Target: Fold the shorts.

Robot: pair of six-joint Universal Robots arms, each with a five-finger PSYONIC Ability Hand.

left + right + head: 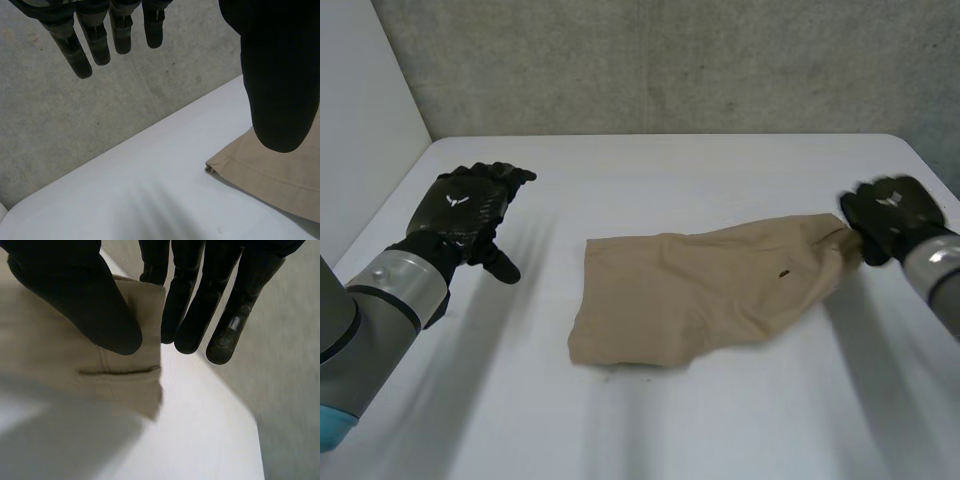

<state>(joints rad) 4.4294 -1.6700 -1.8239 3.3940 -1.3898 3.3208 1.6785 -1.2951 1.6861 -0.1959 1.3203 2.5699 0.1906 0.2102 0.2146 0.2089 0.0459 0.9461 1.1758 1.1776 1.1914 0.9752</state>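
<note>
White table point(720, 170): rumpled tan shorts point(700, 290), right hand point(890, 215) pinching corner.

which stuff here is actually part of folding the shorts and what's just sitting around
Part of the job: tan shorts; right hand, pinching one end of them; left hand, open, off the cloth.
Just there: white table; grey wall behind it.

Looks like a bare test lab: plain white counter point(700, 170) against a rough concrete wall point(670, 60).
</note>
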